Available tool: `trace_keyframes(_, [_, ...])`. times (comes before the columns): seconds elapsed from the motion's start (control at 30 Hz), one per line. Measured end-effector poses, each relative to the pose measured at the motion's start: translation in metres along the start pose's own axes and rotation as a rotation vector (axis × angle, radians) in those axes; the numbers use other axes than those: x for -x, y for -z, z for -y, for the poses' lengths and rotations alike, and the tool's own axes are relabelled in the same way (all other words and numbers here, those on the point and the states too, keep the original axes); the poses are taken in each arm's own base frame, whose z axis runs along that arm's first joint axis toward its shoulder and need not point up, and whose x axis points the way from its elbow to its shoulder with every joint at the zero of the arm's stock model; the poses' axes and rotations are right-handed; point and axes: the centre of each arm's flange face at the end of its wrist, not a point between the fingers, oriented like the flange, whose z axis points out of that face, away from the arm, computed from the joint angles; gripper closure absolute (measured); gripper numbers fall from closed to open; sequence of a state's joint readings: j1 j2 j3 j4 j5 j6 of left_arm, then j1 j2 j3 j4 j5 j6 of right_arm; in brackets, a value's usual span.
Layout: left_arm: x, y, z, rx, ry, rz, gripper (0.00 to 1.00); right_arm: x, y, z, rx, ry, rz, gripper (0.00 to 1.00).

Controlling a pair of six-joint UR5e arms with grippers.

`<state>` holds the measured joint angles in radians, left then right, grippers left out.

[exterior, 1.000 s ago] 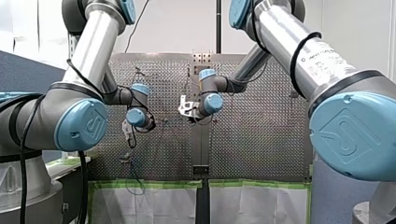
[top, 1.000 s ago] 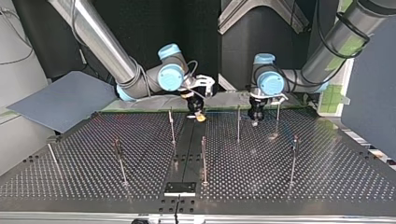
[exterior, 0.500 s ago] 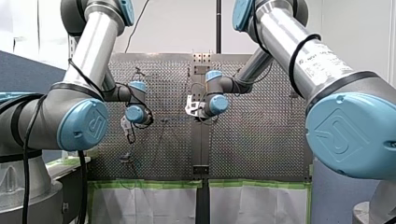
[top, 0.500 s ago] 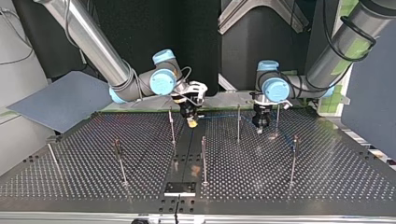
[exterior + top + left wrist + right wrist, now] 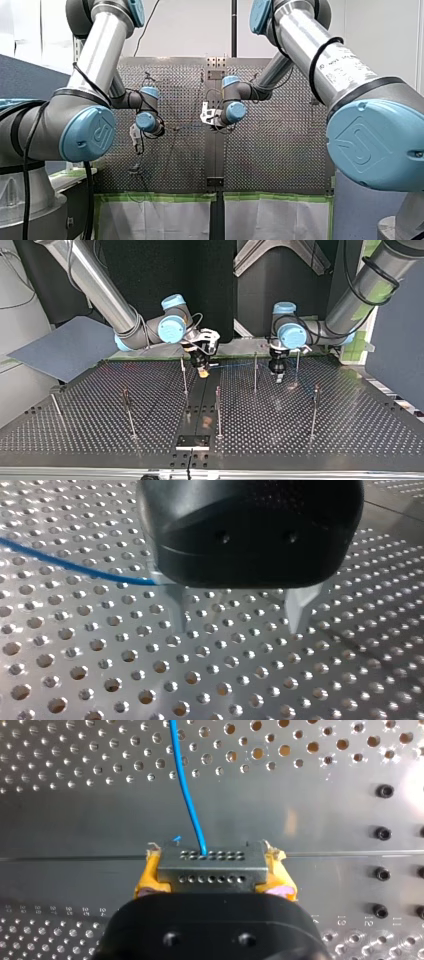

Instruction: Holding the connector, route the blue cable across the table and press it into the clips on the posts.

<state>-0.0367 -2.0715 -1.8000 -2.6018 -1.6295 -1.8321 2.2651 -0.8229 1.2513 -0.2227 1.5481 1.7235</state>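
At the front view's left, our left arm (image 5: 92, 60) reaches over the perforated surface (image 5: 320, 440). The left jaws hang released close over it. In the left wrist view the two metal fingers (image 5: 178, 612) stand well apart, with only bare holes between them. The blue cable (image 5: 70, 566) comes in from one side, low over the surface. It passes out of sight behind the black body, right beside one finger, and we cannot tell whether it touches that finger.

Further right in the front view, our right arm (image 5: 310, 50) carries the right jaws over the plain strip (image 5: 325, 820) down the middle of the surface. They are clenched on the connector (image 5: 211, 865). The right wrist view shows the yellow pads (image 5: 147, 880) pressed against both ends of this grey block, which has two rows of small holes. The cable leaves a hole in the row farther from the jaws and runs ahead of them over the surface.

In the top view, where the sides are crossed, a faint blue line spans between the two wrists on the arms' side of the surface. It passes by an upright post (image 5: 255, 373), and other posts stand across the surface. The clips on them are too small for us to tell whether the cable sits in any.
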Motion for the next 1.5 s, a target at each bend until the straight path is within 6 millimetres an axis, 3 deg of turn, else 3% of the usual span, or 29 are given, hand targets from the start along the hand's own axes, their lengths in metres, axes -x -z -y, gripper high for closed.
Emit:
trace_keyframes(0.3, [-0.002,0.020,0.010,0.063,-0.083,-0.068,0.00,0.000,0.000,0.000,0.000,0.003,0.001,1.00])
trace_keyframes(0.87, [0.011,0.089,0.025,0.066,-0.086,-0.118,0.00,0.001,0.000,0.000,-0.008,0.003,0.004,1.00])
trace_keyframes(1.17, [0.030,0.112,0.045,-0.007,-0.070,-0.086,0.00,0.002,0.001,0.005,-0.021,0.004,0.009,1.00])
trace_keyframes(1.5, [0.025,0.131,0.069,-0.079,-0.073,-0.089,0.00,0.001,0.001,0.002,-0.016,-0.001,0.012,1.00])
